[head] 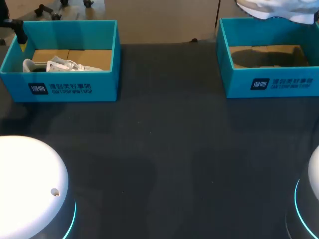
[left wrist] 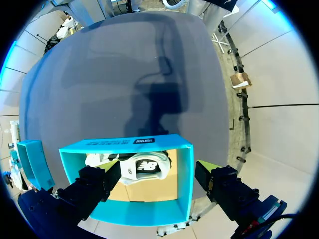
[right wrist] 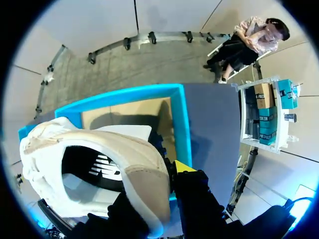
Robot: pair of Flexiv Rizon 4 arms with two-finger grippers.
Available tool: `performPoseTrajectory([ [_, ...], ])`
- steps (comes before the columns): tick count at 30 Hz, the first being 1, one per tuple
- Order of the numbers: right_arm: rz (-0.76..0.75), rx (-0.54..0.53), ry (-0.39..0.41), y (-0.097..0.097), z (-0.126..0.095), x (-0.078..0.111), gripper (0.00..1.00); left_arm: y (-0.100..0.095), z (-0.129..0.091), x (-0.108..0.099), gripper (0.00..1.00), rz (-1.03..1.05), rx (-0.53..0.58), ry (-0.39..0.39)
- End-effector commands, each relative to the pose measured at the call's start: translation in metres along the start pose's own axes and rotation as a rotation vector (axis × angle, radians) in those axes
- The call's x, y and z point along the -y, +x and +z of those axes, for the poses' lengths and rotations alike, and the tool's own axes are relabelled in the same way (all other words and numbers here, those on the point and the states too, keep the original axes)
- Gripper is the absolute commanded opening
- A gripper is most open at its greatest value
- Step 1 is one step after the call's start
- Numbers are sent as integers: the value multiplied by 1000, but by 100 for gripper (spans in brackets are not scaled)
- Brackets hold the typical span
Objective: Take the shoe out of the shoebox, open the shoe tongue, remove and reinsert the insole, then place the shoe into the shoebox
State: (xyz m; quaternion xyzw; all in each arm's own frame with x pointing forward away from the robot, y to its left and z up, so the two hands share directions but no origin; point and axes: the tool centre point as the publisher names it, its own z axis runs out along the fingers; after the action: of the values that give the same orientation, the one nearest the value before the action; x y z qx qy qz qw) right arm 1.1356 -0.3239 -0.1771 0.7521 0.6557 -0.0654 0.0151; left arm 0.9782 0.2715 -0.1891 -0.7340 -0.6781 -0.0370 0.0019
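Note:
Two teal shoeboxes stand at the back of the table. The left shoebox (head: 75,89) (left wrist: 184,169) holds a white shoe (head: 57,64) (left wrist: 144,167). My left gripper (left wrist: 157,172) hangs open above this box, one finger over the box near the shoe and the other outside the box wall. The right shoebox (head: 271,84) (right wrist: 182,119) has only brown paper inside. A second white shoe (head: 279,9) (right wrist: 89,164) is lifted above it. My right gripper (right wrist: 167,181) is shut on that shoe's heel wall; one yellow tip shows outside and the other finger is hidden.
The dark table (head: 164,149) stretches wide between and in front of the boxes. The white bases of my arms (head: 27,189) sit at the near corners.

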Motion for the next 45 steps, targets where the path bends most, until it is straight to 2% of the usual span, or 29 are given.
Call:
performPoseTrajectory([
  [1,2,12,-105,10,-12,47,0,0,-1,2,100,0,-3,-3],
  [11,57,11,-144,34,-27,90,0,0,-1,2,100,0,-3,-3],
  [17,58,0,-179,63,-32,121,0,0,-1,2,100,0,-3,-3],
  [23,73,-10,-188,88,-27,144,0,0,-1,2,100,0,-3,-3],
  [32,100,-56,-195,97,-15,176,0,0,-1,2,100,0,-3,-3],
  [45,100,-56,-195,97,-15,176,0,0,-1,2,100,0,-3,-3],
])
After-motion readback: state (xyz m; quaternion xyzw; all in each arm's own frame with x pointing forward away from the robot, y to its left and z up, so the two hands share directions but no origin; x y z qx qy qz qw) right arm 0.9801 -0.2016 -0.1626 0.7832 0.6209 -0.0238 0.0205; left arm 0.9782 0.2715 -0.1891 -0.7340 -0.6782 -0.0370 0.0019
